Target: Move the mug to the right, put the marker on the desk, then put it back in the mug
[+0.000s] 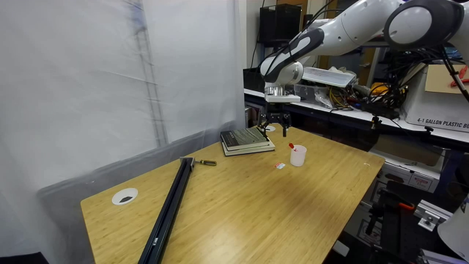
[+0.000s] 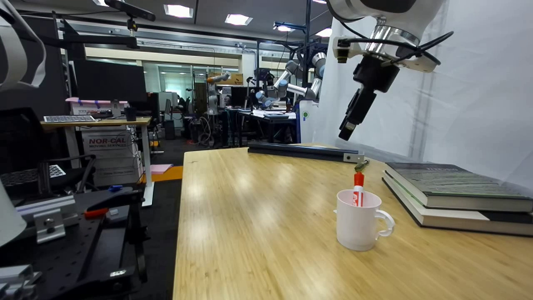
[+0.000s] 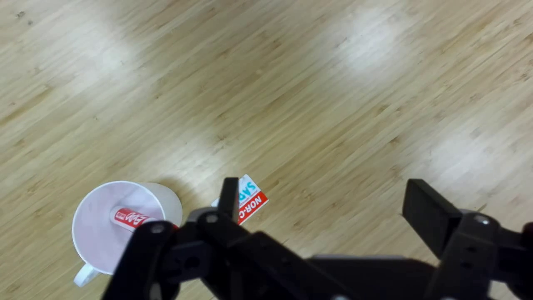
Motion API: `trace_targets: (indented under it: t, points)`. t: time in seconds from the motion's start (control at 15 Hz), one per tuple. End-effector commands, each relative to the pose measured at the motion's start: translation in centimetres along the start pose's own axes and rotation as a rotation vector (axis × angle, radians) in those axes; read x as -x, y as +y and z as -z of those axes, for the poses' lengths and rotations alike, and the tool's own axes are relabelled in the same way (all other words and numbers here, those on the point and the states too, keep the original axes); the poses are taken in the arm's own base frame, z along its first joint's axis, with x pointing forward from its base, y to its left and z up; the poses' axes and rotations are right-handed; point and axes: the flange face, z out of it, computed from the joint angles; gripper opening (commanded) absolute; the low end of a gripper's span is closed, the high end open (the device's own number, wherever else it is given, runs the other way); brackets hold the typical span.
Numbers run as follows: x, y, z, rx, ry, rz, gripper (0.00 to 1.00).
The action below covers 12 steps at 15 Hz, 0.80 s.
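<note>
from left to right in an exterior view, the black bar (image 1: 170, 209) lies on your table (image 1: 256, 205), well left of the mug (image 1: 298, 157); it looks set aside, no part of your job. the screwdriver (image 1: 207, 162) by the bar's end, also left of the mug, seems likewise parked. two stacked books (image 1: 247, 140) sit closer, left of the mug and farther back. your pincer (image 1: 274, 134) hangs left of the mug and above its rim, fingers spread, holding nothing; that spread would let you come down around whichever piece you take next. a printed scrap (image 1: 280, 165) lies flat just beside the mug, on its left. the marker (image 1: 291, 146) stands inside the mug, red end poking over the rim and tilted to your pincer's side, because the inner wall seems to prop it; that exposed end is probably what you'll pinch. the mug stands upright, its handle (image 2: 389, 223) on the books' side. whether its move to the right is done, you can't tell from this; if it isn't, shift it gently so the loose marker doesn't swing.
</note>
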Motion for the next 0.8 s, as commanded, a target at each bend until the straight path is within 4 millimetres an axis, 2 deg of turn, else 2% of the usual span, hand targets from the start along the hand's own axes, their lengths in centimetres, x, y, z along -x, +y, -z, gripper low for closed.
trace_targets:
  t: [0.0,0.2,0.53,0.73]
  points:
    - [0.0,0.0,0.1,0.0,-0.001,0.0,1.0]
    - [0.1,0.8,-0.5,0.136,0.045,0.128,1.0]
    - [-0.8,4.1,-0.7,0.374,0.086,0.311,1.0]
    - [-1.1,5.2,-1.1,0.491,0.093,0.443,1.0]
